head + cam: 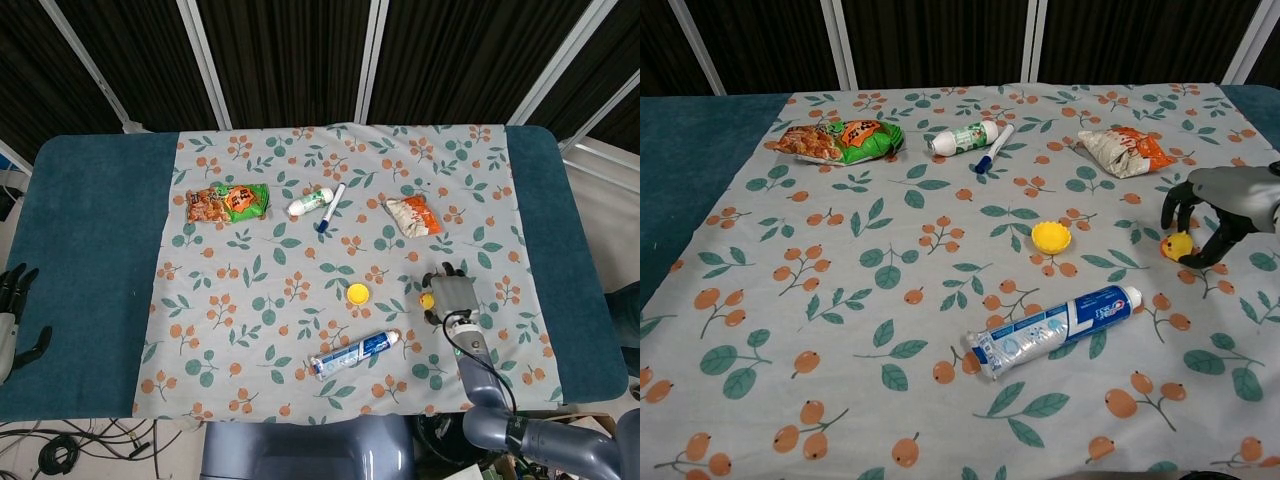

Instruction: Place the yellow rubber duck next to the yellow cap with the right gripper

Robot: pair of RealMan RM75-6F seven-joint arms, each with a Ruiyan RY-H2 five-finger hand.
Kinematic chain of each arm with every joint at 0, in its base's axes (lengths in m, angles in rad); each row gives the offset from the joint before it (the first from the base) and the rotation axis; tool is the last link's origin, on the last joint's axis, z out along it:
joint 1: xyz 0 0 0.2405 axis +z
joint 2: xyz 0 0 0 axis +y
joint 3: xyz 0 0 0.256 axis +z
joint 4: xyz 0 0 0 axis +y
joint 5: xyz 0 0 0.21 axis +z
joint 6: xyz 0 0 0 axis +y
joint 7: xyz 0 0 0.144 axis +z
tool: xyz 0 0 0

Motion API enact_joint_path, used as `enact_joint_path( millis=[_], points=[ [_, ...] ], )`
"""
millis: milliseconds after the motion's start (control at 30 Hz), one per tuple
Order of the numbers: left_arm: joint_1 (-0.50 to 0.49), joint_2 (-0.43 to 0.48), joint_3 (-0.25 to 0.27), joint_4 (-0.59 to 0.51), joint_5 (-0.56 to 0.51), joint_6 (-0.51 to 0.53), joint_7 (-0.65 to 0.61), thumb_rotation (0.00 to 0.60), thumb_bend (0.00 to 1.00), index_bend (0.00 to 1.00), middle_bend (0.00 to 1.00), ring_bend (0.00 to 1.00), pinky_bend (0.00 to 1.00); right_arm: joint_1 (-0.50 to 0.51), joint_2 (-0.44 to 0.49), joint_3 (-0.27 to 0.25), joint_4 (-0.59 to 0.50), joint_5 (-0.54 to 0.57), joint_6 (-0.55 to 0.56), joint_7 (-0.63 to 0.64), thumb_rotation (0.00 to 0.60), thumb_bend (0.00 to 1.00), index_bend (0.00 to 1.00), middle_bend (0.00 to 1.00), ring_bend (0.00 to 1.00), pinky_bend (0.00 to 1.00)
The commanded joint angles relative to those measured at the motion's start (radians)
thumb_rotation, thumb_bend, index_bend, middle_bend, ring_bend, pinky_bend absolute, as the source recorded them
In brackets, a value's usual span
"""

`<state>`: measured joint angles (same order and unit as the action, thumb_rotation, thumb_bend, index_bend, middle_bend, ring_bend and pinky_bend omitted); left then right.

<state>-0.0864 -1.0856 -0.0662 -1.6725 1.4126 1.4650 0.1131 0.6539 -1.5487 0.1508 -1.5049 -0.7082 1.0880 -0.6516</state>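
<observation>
The yellow rubber duck lies on the flowered cloth at the right, seen from the head view as a small yellow spot. My right hand arches over it with fingers spread, fingertips down on either side and not closed on the duck; the head view shows this hand just right of the duck. The yellow cap sits open side up well to the duck's left, also visible from above. My left hand hangs over the table's far left edge, fingers apart and holding nothing.
A toothpaste tube lies in front of the cap. At the back are an orange-white snack bag, a blue marker, a small white bottle and a green-orange snack bag. Teal table borders the cloth.
</observation>
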Motion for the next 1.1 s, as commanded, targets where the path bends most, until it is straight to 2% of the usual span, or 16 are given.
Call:
enact_joint_path(
  millis=[33,500,700,900,1100],
  points=[
    [-0.001,0.000,0.001,-0.001,-0.001,-0.002,0.001,0.600,0.38,0.00,0.00,0.00,0.00,0.000,0.001,-0.001,0.001,0.000,-0.002,0.000,0.600,0.22,0.37,0.38,0.09,0.19],
    [-0.001,0.001,0.001,-0.003,-0.005,-0.003,0.006,0.600,0.38,0.00,0.00,0.00,0.00,0.001,-0.007,-0.005,0.015,-0.004,-0.008,0.002,0.600,0.23,0.40,0.41,0.14,0.19],
    [-0.001,0.001,0.001,-0.003,-0.005,-0.004,0.007,0.600,0.38,0.00,0.00,0.00,0.00,0.004,-0.015,-0.007,0.026,-0.001,-0.015,-0.001,0.600,0.27,0.41,0.42,0.14,0.19],
    [-0.001,0.001,0.001,-0.003,-0.006,-0.004,0.007,0.600,0.38,0.00,0.00,0.00,0.00,0.007,-0.025,-0.004,0.037,-0.007,-0.010,0.001,0.600,0.38,0.45,0.44,0.17,0.20],
    [-0.001,0.001,0.001,-0.003,-0.008,-0.005,0.007,0.600,0.38,0.00,0.00,0.00,0.00,0.004,-0.026,-0.006,0.037,-0.008,-0.013,0.005,0.600,0.40,0.46,0.44,0.17,0.20]
  ],
)
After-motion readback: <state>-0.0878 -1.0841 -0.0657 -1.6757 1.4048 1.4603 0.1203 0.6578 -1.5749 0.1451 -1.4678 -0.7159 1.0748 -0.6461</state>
